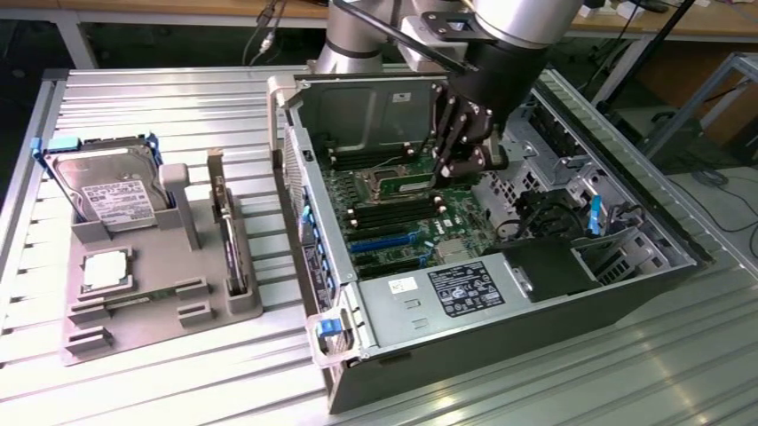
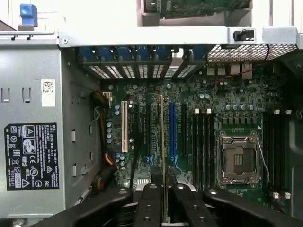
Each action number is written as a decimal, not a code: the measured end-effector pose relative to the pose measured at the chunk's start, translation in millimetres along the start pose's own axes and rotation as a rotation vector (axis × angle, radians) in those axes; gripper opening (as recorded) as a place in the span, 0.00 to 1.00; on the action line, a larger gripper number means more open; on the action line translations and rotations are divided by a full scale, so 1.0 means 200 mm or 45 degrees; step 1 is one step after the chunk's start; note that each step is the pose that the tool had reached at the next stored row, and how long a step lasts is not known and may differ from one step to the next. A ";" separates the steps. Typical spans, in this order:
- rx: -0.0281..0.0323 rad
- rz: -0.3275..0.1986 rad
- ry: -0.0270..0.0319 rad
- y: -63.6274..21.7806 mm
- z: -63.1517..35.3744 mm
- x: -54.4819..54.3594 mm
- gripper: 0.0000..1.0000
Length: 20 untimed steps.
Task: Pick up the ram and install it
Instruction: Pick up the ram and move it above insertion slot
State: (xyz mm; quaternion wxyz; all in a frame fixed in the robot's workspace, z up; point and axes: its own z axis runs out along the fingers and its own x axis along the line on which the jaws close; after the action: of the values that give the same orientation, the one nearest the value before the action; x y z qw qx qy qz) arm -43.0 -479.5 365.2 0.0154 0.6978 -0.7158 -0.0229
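My gripper [image 2: 164,191] is shut on the ram [image 2: 162,142], a thin dark-green stick seen edge-on between the two black fingers [image 2: 147,201]. It hangs over the motherboard [image 2: 142,101] inside the open computer case [image 1: 311,146]. Under the ram lie the long expansion slots, with a blue slot [image 2: 172,130] just beside it. The black memory slots [image 2: 201,146] run parallel a little further over, next to the processor socket [image 2: 238,158]. In the exterior view my gripper [image 1: 457,167] reaches down into the case above the green board.
A grey holder tray [image 1: 177,293] at the exterior view's left carries a hard drive [image 1: 113,191], a silver processor chip [image 1: 106,269] and a tall expansion card [image 1: 232,240]. The power supply [image 1: 468,288] and drive cages [image 1: 598,222] crowd the case.
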 end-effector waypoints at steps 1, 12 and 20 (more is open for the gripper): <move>0.0000 0.000 -0.0005 0.000 0.001 0.00 0.14; 0.0002 0.013 -0.0011 -0.045 0.005 -0.14 0.14; 0.0003 0.016 -0.0013 -0.063 0.006 -0.18 0.14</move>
State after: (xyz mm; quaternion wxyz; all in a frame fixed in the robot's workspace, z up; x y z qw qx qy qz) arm -29.5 -443.6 363.6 0.0152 0.6932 -0.7202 -0.0231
